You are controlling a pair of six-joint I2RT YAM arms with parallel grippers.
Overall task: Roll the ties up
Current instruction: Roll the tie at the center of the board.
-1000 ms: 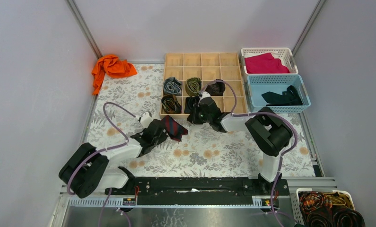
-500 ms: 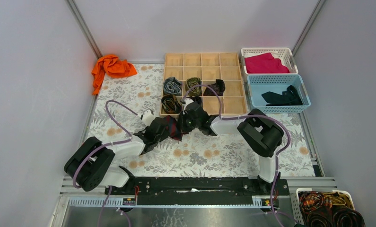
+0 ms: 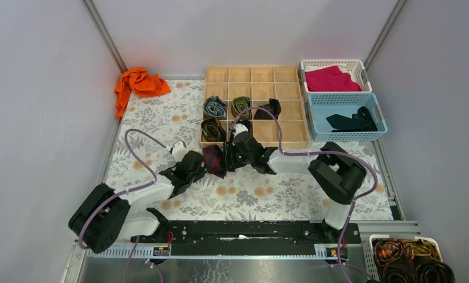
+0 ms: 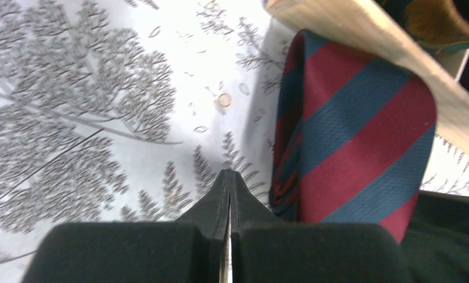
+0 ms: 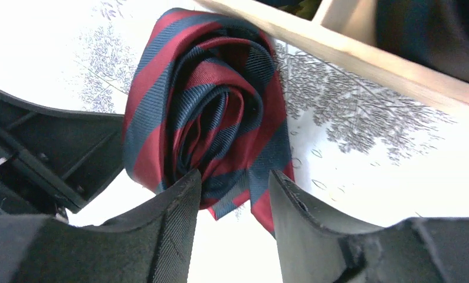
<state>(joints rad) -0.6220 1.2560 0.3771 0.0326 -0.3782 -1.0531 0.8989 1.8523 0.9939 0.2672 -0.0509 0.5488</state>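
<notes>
The right jaws stand partly open, with the lower edge of the striped tie (image 5: 205, 112) between their tips. The left jaws are pressed together, empty, just at its 9 o'clock. The left arm (image 3: 155, 190) reaches low toward 1 o'clock and the right arm (image 3: 291, 160) toward 9. The navy-and-red coil lies on the counter (image 3: 161, 118) against the wooden box (image 3: 291, 143), at its 7 o'clock corner. The right wrist shows its spiral, the left only flat outer wrap.

striped tie (image 5: 208, 100): lower edge hidden behind right pincer (image 5: 234, 187) | organizer (image 5: 361, 56): cropped, blurred | basket (image 3: 404, 238) by worktop's (image 3: 261, 194) near-right corner: cut off, contents unclear
</notes>
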